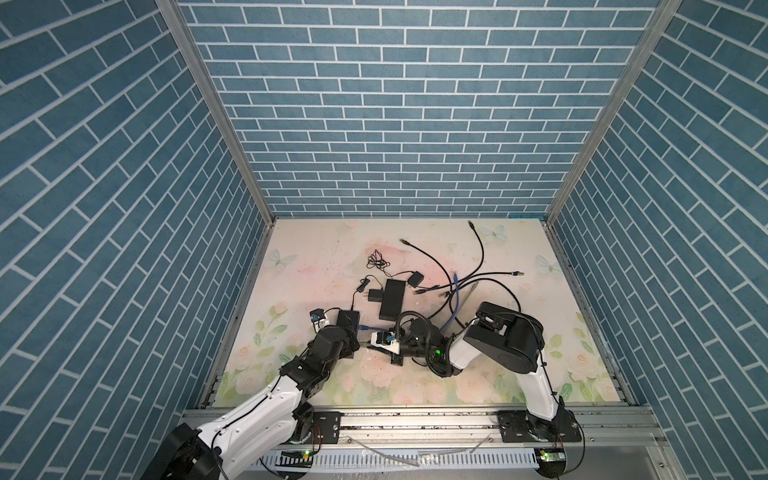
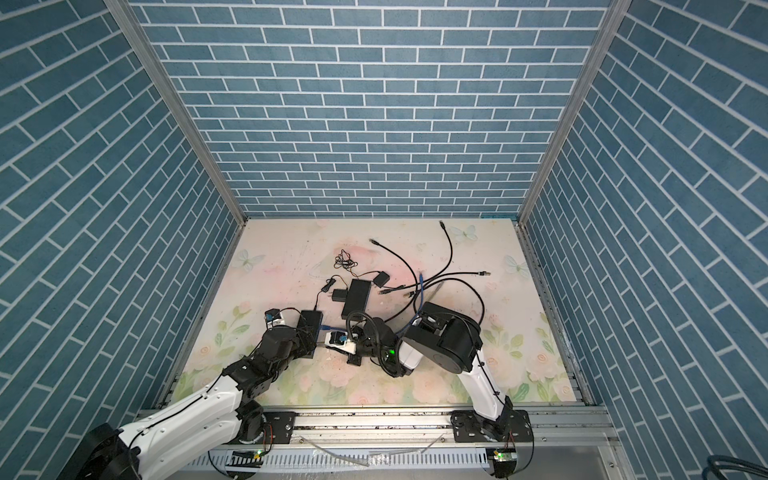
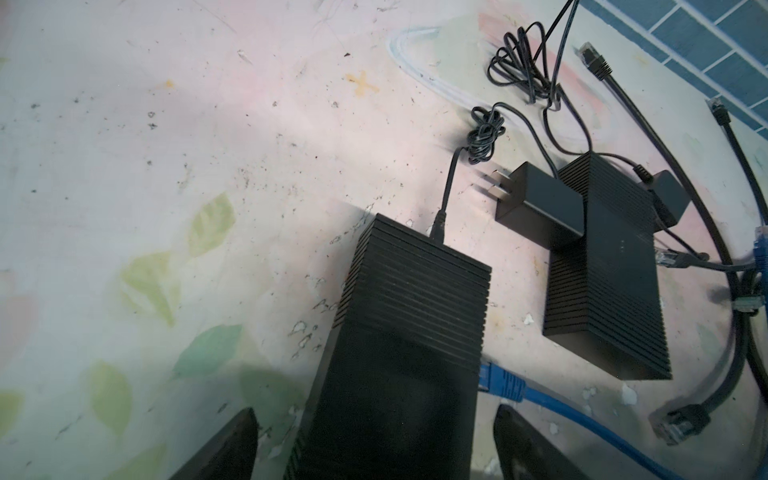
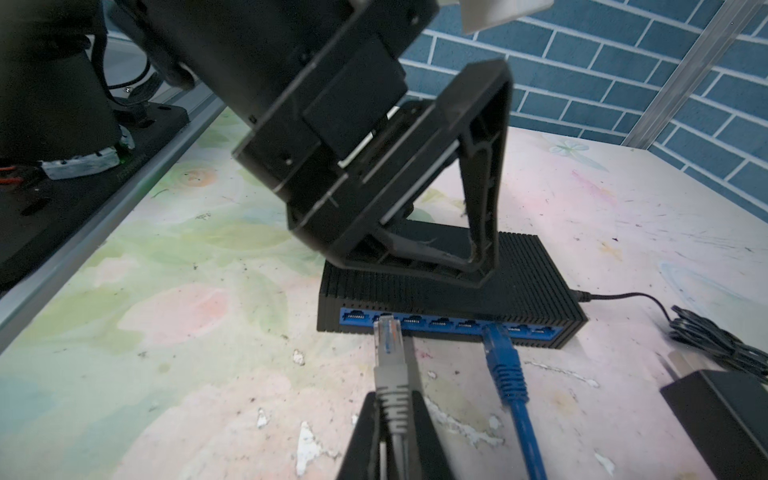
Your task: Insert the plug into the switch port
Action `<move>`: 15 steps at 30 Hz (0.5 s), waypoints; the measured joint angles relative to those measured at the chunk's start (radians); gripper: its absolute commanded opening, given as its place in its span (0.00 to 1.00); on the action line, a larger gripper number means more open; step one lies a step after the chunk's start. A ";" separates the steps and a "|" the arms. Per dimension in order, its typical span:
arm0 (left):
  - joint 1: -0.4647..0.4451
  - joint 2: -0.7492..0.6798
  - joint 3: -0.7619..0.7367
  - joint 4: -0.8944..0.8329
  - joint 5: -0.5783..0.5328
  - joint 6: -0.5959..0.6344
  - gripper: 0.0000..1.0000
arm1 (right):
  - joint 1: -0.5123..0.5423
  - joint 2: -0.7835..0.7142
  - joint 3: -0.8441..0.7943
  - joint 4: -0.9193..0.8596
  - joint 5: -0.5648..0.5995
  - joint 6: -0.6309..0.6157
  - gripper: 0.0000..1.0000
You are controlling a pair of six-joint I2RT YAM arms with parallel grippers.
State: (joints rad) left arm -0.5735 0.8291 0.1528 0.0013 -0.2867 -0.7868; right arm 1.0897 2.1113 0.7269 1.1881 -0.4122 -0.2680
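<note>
— Right gripper (image 4: 392,397) first, since it fills the front of the right wrist view: what are its fingers (image 4: 426,419) doing?
— They are clamped on the ribbed boot of the grey Ethernet plug (image 4: 390,365). The plug points straight at the switch (image 4: 532,282).
— How close is it?
— The clear tip sits at the mouth of the second port from one end of the blue port strip (image 4: 440,322). I can't tell whether it has gone in.
— Is anything else plugged in?
— A blue Ethernet plug (image 4: 503,365) is seated further along the row, with three open ports between the two plugs.
— And the left gripper (image 3: 376,440)?
— Its fingers (image 3: 228,449) are spread wide with the switch running between them. The left wrist view shows gaps on both sides, so they are gripping nothing.
— Where is all this on the table?
— It is on the floral mat (image 4: 187,311), towards the near left in both top views. A second black ribbed switch (image 3: 611,282) lies just beyond, with a power adapter (image 3: 540,203) against its side. Loose black patch cables (image 1: 478,249) are strewn further back.
</note>
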 measured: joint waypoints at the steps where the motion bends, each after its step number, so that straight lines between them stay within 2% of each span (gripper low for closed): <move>1: 0.000 0.003 -0.004 0.004 0.000 -0.003 0.89 | 0.000 0.003 0.002 0.000 0.000 0.000 0.00; 15: 0.001 0.069 -0.030 0.123 0.007 -0.010 0.89 | 0.001 0.036 0.035 0.000 0.000 0.000 0.00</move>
State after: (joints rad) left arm -0.5724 0.8978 0.1226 0.1242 -0.2794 -0.7971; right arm 1.0908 2.1475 0.7620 1.1877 -0.4122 -0.2680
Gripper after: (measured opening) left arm 0.889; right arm 0.122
